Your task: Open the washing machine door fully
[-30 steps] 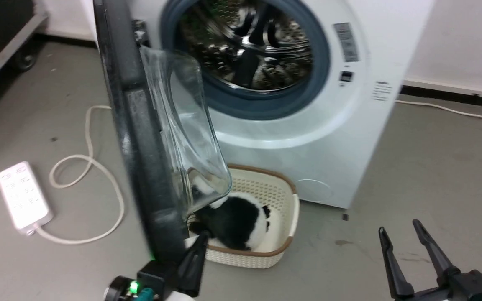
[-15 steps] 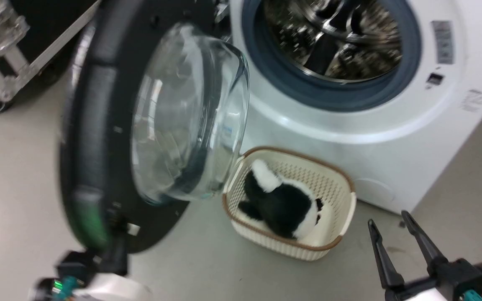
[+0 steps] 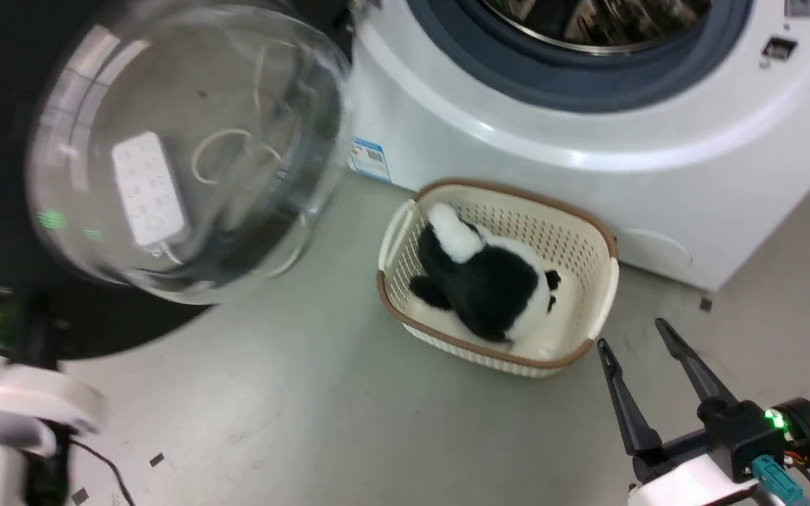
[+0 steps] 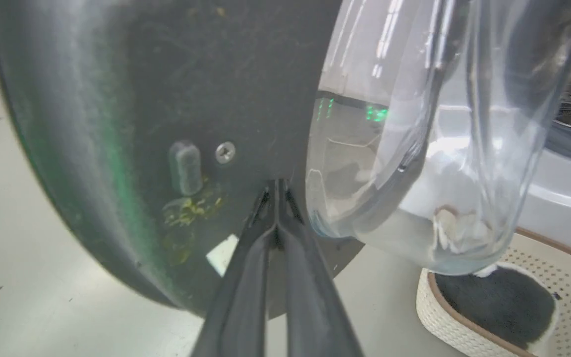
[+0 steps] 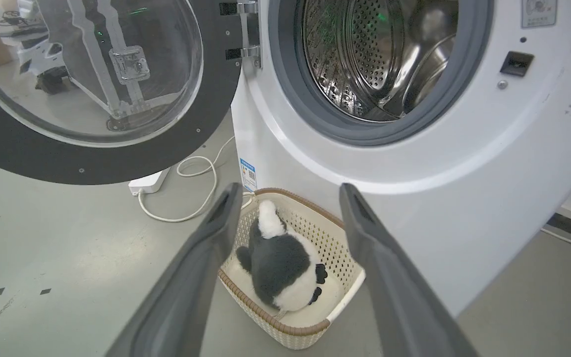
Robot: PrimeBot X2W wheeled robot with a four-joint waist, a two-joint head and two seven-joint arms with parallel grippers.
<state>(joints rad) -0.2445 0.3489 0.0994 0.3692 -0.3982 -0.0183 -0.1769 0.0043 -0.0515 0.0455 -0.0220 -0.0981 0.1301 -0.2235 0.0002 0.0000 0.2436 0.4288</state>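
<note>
Black-rimmed washing machine door (image 3: 166, 154) wide open; left tool (image 4: 276, 184) pressed together, tips against rim; right tool (image 3: 630, 332) spread, well apart.

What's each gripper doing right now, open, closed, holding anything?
Left gripper: closed, holding nothing, tips against the black inner face of the washing machine door.
Right gripper: open, empty.

You'll see the washing machine door (image 5: 87, 84) swung wide open. It hangs upright on its hinges at nine o'clock from the drum opening, its glossy black rim ringing a clear glass bowl that bulges toward you.
</note>
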